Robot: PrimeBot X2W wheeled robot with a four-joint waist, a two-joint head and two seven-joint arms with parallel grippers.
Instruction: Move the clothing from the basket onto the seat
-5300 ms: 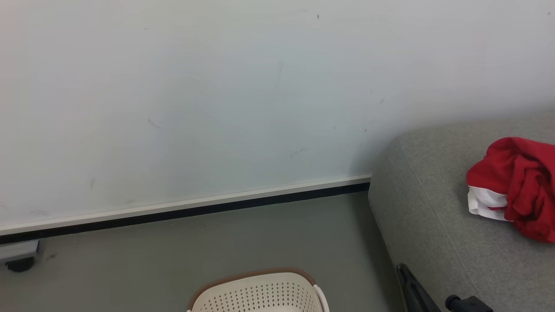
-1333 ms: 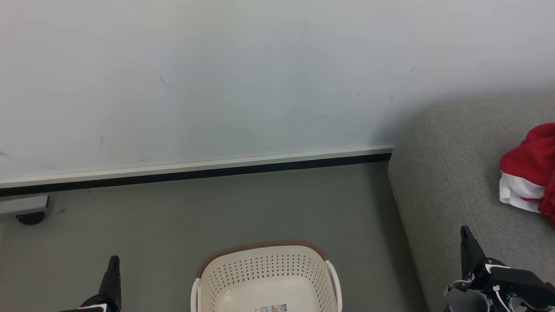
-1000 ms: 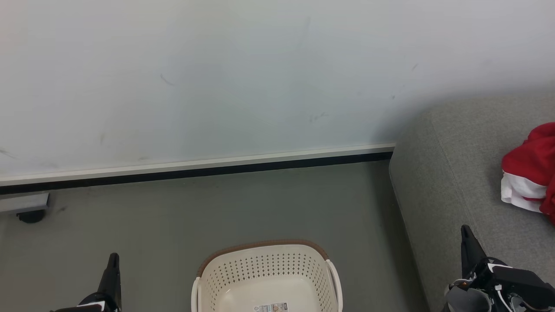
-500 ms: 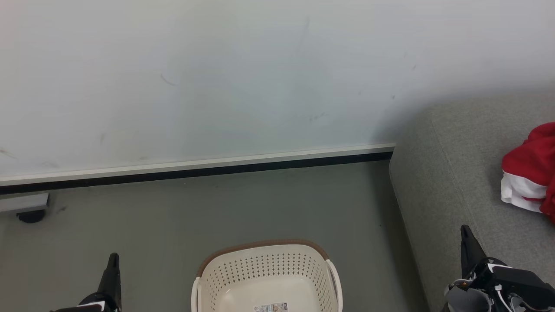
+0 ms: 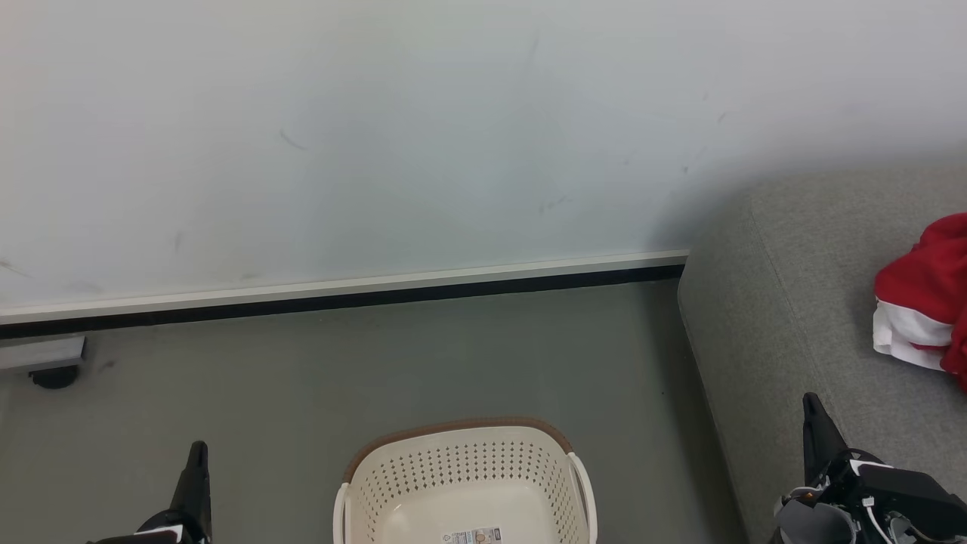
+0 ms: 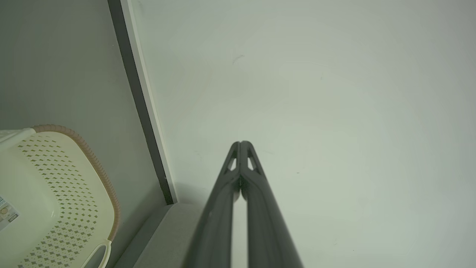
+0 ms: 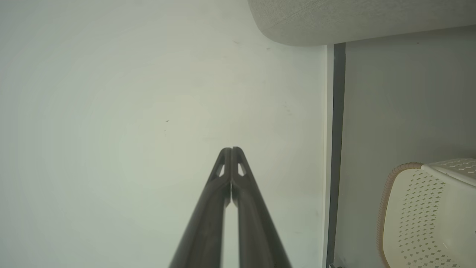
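Observation:
The cream basket [image 5: 464,472] with its brown rim stands on the floor at the bottom middle, and only a label sticker shows on its floor. Red and white clothing [image 5: 922,298] lies bunched on the grey seat [image 5: 793,302] at the right edge. My left gripper [image 5: 198,452] rises at the lower left, shut and holding nothing; its wrist view shows the tips [image 6: 241,143] pressed together before the wall, with the basket [image 6: 48,193] to its left. My right gripper [image 5: 810,400] is shut and empty over the seat's near edge, fingertips [image 7: 231,149] closed.
A pale wall [image 5: 378,136] with a light skirting and dark strip [image 5: 340,298] runs across the back. Grey floor [image 5: 453,355] lies between wall and basket. A castor wheel under a grey base [image 5: 53,375] sits at the far left.
Five seconds ago the head camera looked higher and further right, with only the right gripper's fingers in view. Over the last second nothing has visibly moved.

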